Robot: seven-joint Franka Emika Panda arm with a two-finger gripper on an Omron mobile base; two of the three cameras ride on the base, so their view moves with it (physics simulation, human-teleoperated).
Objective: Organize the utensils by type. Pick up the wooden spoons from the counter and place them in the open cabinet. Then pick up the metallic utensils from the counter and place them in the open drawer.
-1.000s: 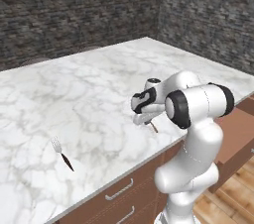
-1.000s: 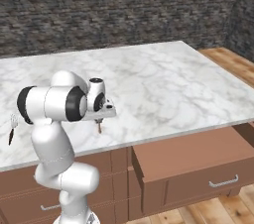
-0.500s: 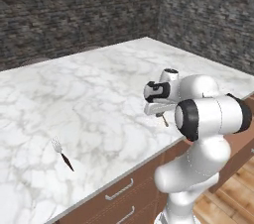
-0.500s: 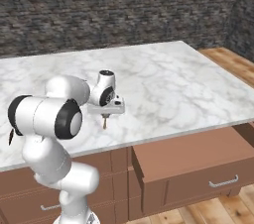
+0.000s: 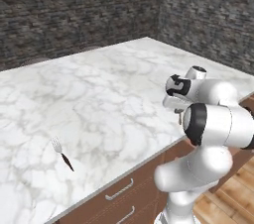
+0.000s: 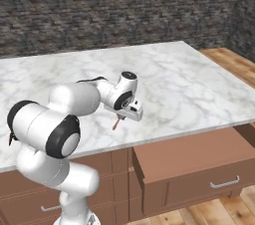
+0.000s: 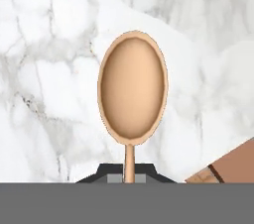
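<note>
My gripper (image 7: pixel 129 173) is shut on the thin handle of a wooden spoon (image 7: pixel 132 86), whose oval bowl faces the hand camera over the white marble. In the right base view the gripper (image 6: pixel 130 111) hangs just above the counter near its front edge, and the spoon (image 6: pixel 116 123) sticks out below it. From the left base the gripper (image 5: pixel 177 105) is partly hidden by my forearm. A metal fork (image 5: pixel 61 152) with a dark handle lies on the counter far to the left. The open drawer (image 6: pixel 191 155) juts out under the counter at the right.
The marble counter (image 5: pixel 99 94) runs back to a dark stone wall (image 6: pixel 124 10). Closed drawers (image 5: pixel 119 191) with metal handles sit under its front edge. Wooden floor (image 6: pixel 234 59) lies to the right of the counter.
The arm has swung to the right along the counter's front edge with the spoon in its grip, and the elbow has rolled forward. The fork has stayed put.
</note>
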